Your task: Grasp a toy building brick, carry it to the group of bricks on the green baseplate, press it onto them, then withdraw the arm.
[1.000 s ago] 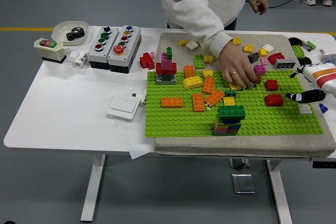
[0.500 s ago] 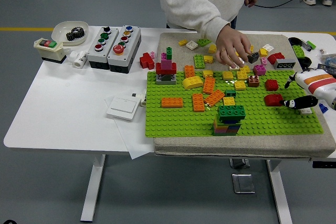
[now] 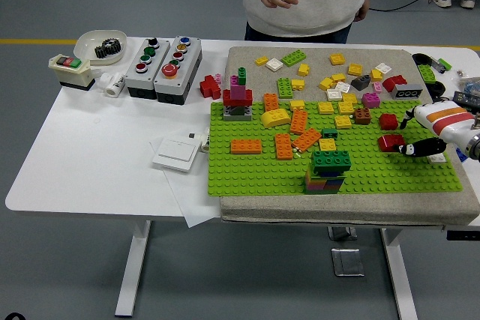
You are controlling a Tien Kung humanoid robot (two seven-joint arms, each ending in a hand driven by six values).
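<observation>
I'm in a lab or workshop hall: my white height-adjustable counter (image 3: 90, 162) stands on a bare grey floor (image 3: 67, 5) crossed by a yellow line (image 3: 34, 41), and it carries industrial push-button boxes (image 3: 163, 58), a switch (image 3: 70, 70) and a dish of black gears (image 3: 100, 45).

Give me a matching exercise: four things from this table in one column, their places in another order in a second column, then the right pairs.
Things:
1. black gear
2. white wall switch
3. green-topped brick stack
4. right robot hand

Places:
A. near the green baseplate's front edge
B. in the white bowl
C. at the red brick, baseplate's right side
D. on the white table, left of the baseplate

Pairs: 1-B, 2-D, 3-A, 4-C
</observation>
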